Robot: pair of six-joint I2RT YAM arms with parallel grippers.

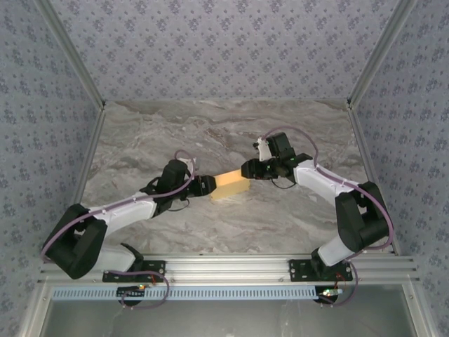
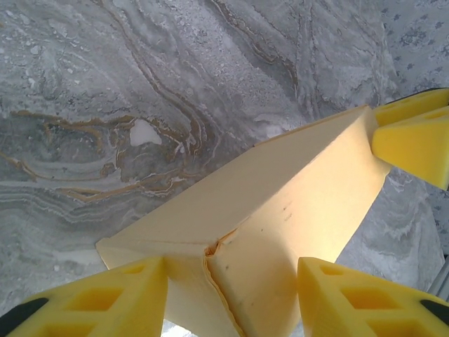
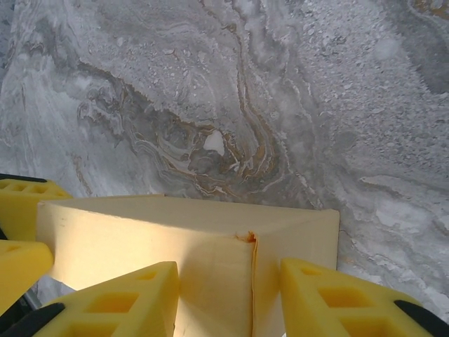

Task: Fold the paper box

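Left gripper (image 1: 208,187) pinching one end of the paper box (image 1: 231,184), right gripper (image 1: 247,169) pinching the opposite end, marble table (image 1: 140,140) below.

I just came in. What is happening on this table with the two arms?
The paper box is being handled from both sides over the marble table. The left gripper clamps one end and the right gripper clamps the opposite end. It already looks like a small rectangular box rather than a flat sheet. Whether it rests on the table is unclear.
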